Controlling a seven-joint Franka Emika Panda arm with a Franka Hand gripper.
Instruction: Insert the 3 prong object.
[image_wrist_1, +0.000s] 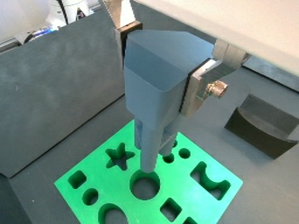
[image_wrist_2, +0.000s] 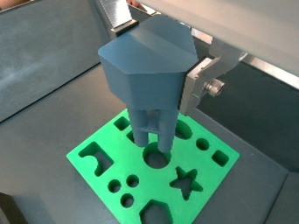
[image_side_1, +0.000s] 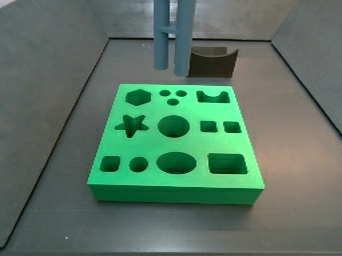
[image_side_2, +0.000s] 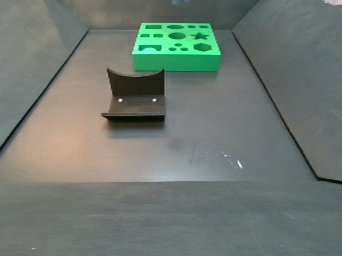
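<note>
My gripper (image_wrist_1: 158, 66) is shut on the blue-grey 3 prong object (image_wrist_1: 156, 87). It holds the object upright by its thick head, prongs down, as both wrist views show (image_wrist_2: 146, 74). One silver finger (image_wrist_1: 201, 87) presses the head's side, and the opposite finger, partly in sight, presses its other side. The prongs (image_side_1: 171, 35) hang in the air above the back part of the green block (image_side_1: 174, 188). The block has several shaped holes, among them three small round ones (image_side_1: 173, 95) in its back row. In both wrist views the prong tips sit over the block near a large round hole (image_wrist_2: 156, 158). The gripper is out of both side views.
The fixture (image_side_1: 211, 60) stands on the dark floor just behind the block, and shows apart from the block (image_side_2: 177, 62) in a side view (image_side_2: 134, 95). Dark walls enclose the floor on the sides.
</note>
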